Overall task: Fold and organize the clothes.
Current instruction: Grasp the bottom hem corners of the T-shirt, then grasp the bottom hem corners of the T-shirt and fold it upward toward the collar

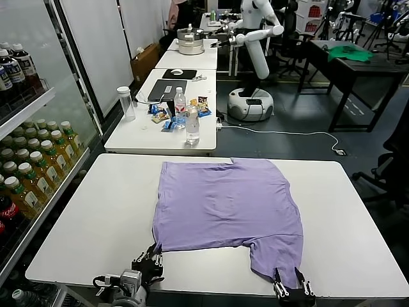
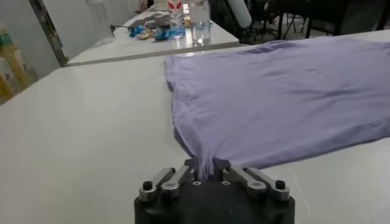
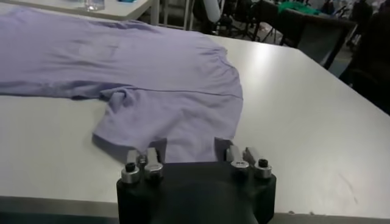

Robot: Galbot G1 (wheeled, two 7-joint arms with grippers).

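You have one lavender T-shirt (image 1: 230, 214) lying on the white table (image 1: 96, 217), partly folded: the head view shows a squarish body with a single sleeve trailing toward the near edge on your right side. No second shirt shows on this table, and no finished stack is visible anywhere, so judge the task as early, with most folds and all the organizing still ahead.

Your left gripper (image 1: 148, 262) sits at the near left corner of the shirt; in the left wrist view (image 2: 210, 173) its jaws are pinched tight on a gathered bit of fabric, which rises into the clamp as a small puckered ridge. Your right gripper (image 1: 291, 289) sits at the near table edge on the sleeve end; in the right wrist view (image 3: 190, 159) the cloth runs flat between the finger pairs and under the housing, so it is still closing on the sleeve hem, not yet clamped.

The cluttered side table (image 1: 137, 131) beyond holds water bottles (image 1: 192, 125) and snacks, not part of your job
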